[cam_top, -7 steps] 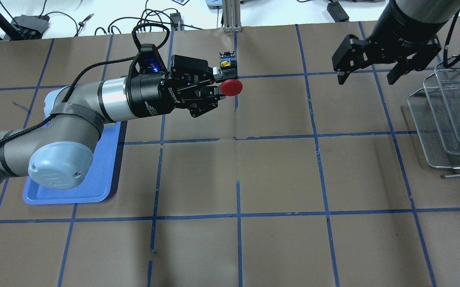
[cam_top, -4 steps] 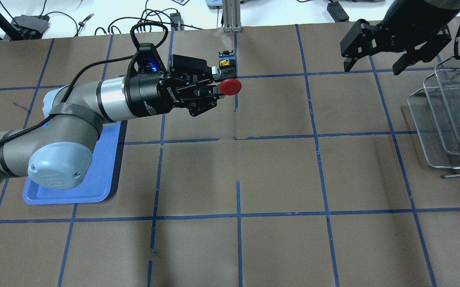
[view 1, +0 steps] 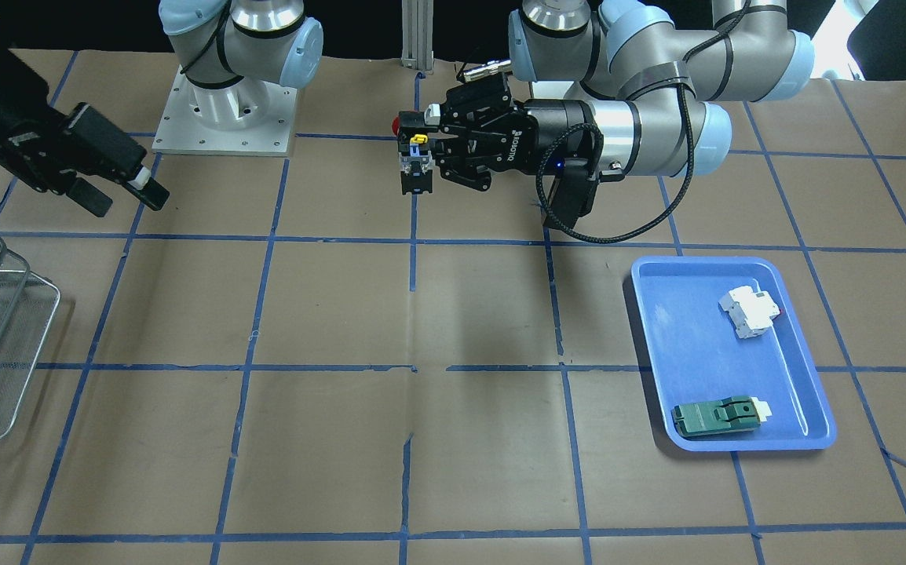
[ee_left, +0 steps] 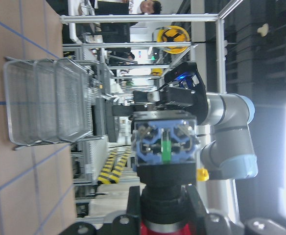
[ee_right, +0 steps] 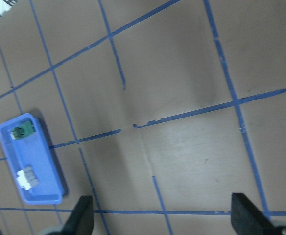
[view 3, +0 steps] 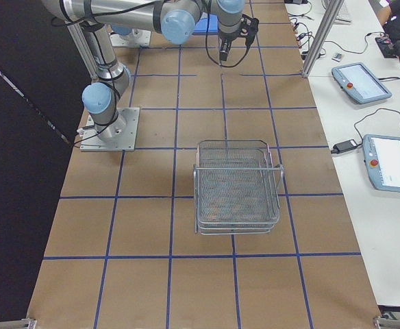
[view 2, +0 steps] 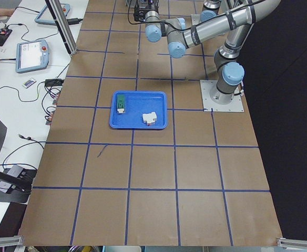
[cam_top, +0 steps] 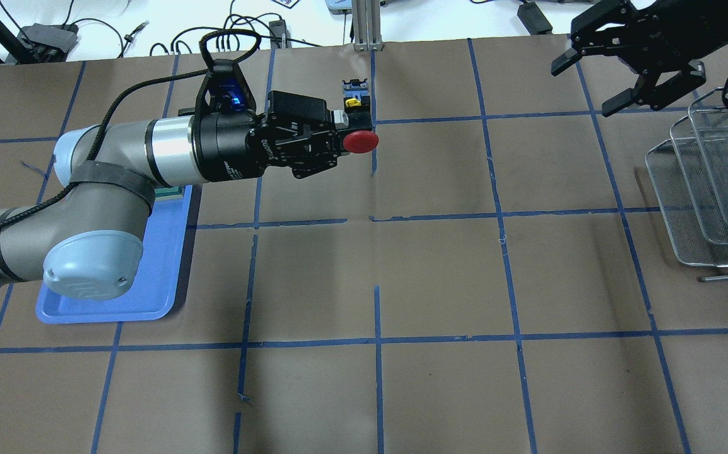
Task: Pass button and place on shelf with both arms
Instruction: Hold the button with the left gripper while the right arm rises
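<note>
The left jaws are clamped on the button at its black body, red cap toward the robot's base, above the counter. The right jaws stand apart and empty, well off from the left jaws, near the shelf. To the robot's left lies a blue tray.

Overhead view: the button sits upper centre, held above the table in the left gripper. The right gripper hangs upper right — well apart, just behind the shelf at the right edge. The tray lies at left, under the left arm.
</note>
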Controlling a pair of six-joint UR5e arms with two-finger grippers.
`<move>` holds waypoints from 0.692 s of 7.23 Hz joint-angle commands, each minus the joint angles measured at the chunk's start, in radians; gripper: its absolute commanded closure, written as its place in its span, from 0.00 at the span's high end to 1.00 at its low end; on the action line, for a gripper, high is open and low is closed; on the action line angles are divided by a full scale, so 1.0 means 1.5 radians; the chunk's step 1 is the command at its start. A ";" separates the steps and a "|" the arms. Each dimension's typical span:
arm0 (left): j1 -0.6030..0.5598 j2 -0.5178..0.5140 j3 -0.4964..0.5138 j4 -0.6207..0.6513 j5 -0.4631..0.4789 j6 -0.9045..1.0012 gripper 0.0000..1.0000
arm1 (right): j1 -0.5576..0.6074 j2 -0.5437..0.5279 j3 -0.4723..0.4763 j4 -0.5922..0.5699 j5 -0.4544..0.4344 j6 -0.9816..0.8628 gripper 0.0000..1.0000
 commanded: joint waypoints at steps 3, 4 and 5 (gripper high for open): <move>-0.038 0.001 -0.003 0.202 0.462 0.014 0.00 | 0.036 0.020 0.005 0.059 0.164 -0.083 1.00; -0.093 0.004 -0.003 0.260 0.575 0.024 0.00 | 0.066 0.016 0.002 0.058 0.166 -0.079 1.00; -0.137 0.019 -0.002 0.279 0.634 0.042 0.00 | 0.070 0.007 -0.001 0.059 0.171 -0.072 1.00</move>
